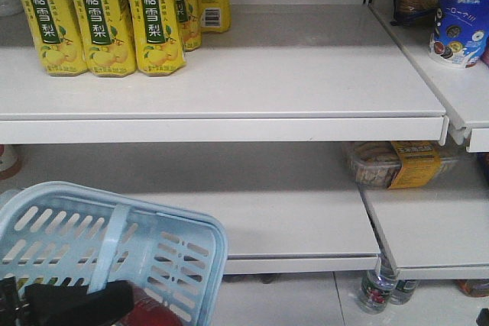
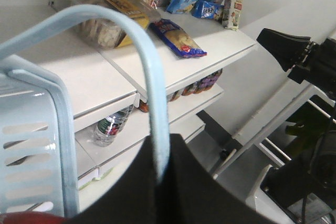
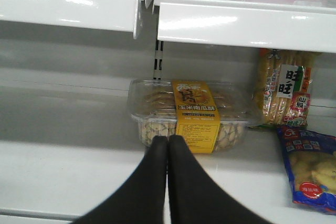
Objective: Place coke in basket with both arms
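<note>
basket (image 1: pixel 164 253): light blue, low at the front view's left, held up off the shelves, its thin handle (image 2: pixel 152 98) arching over the left gripper
coke (image 1: pixel 153 312): a red rounded shape shows inside the basket at the bottom edge, just beside a dark arm part; likely the can, though too little shows to be sure
progress: judging by that red shape, the can seems to be in the basket already; what remains looks like little more than carrying or setting the basket down
left gripper (image 2: pixel 160 182): its black body fills the lower wrist view, the handle strap running down into it, so it appears clamped on the handle
right gripper (image 3: pixel 168 182): fingertips pressed together, nothing between them, facing a clear box of pumpkin pastries (image 3: pixel 191 114) on the shelf, apart from it
</note>
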Available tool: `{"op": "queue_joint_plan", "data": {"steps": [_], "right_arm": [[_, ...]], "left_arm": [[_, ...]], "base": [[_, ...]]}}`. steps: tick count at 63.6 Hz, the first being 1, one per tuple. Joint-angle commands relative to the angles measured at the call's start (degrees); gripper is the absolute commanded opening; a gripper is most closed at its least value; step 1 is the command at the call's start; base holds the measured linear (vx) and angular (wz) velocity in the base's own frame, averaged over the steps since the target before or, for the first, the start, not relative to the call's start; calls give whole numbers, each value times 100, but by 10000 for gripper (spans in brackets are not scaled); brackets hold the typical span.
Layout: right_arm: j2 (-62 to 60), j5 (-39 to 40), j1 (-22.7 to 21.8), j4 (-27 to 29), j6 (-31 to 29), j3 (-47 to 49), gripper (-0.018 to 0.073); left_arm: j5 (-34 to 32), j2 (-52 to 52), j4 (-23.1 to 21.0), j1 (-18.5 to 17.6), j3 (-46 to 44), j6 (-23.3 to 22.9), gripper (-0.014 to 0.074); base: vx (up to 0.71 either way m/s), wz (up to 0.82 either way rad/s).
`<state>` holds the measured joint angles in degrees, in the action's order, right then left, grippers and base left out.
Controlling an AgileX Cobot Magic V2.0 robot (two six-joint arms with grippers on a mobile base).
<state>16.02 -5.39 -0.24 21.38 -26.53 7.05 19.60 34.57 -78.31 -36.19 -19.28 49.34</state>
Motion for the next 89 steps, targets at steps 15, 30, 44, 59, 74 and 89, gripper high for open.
{"op": "queue_joint_plan", "data": {"steps": [15, 30, 44, 59, 74, 89], "right_arm": [[37, 399, -17, -1, -43, 147, -9], [37, 399, -17, -1, -43, 147, -9], [37, 399, -17, -1, -43, 147, -9], [37, 399, -17, -1, -43, 147, -9], [37, 399, -17, -1, -43, 147, -9], [37, 399, -17, -1, -43, 147, -9]], "left_arm": [[-1167, -1031, 2478, -25, 433, -2833, -6], [-1960, -1544, 4763, -25, 975, -4226, -6], [-2737, -1988, 5566, 282, 1417, -4386, -6], [-2613, -2410, 5615, 1361, 1709, -4386, -6], [-2013, -2906, 6080, 2270, 1888, -4386, -6], [-1525, -3338, 6234, 3249, 1947, -4324, -6]], "base": [[0, 0], [0, 0], [0, 0], [0, 0], [0, 0], [0, 0]]}}
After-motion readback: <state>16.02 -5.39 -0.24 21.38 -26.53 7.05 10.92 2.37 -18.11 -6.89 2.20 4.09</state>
